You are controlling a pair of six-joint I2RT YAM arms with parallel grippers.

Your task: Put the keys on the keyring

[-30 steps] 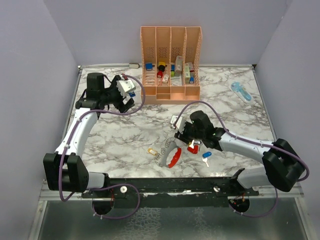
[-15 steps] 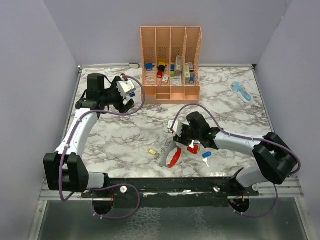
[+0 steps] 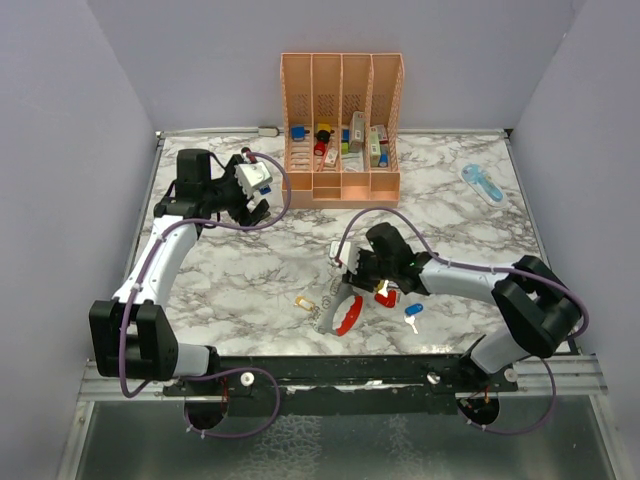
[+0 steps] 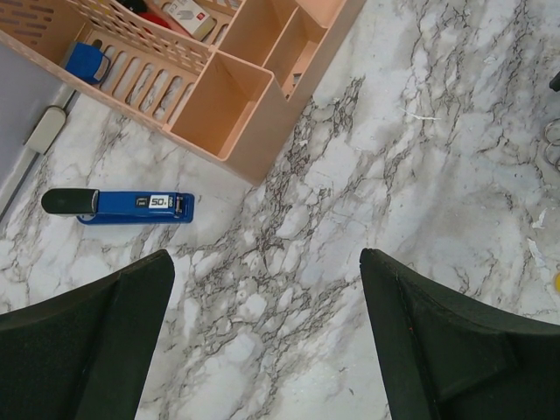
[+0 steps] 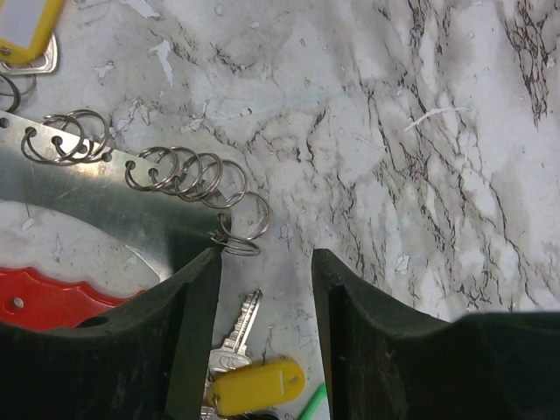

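The keyring [image 5: 241, 223] is a row of silvery split rings on a curved metal strip with a red loop [image 3: 346, 316], lying near the table's front. My right gripper [image 5: 265, 262] is open just above the table, its left finger beside the end ring. A silver key with a yellow tag [image 5: 255, 386] lies between the fingers, not held. Another yellow-tagged key [image 3: 305, 302] lies left of the strip. A blue-tagged key [image 3: 412, 312] and a red tag [image 3: 385, 297] lie to the right. My left gripper [image 4: 267, 262] is open and empty at the back left.
The orange slotted rack [image 3: 342, 125] stands at the back centre with small items in it. A blue stapler [image 4: 118, 206] lies on the marble left of the rack. A pale-blue gadget [image 3: 483, 183] lies at the back right. Grey walls enclose the table.
My right gripper has moved down a little, toward the row of rings. The left arm has hardly moved.
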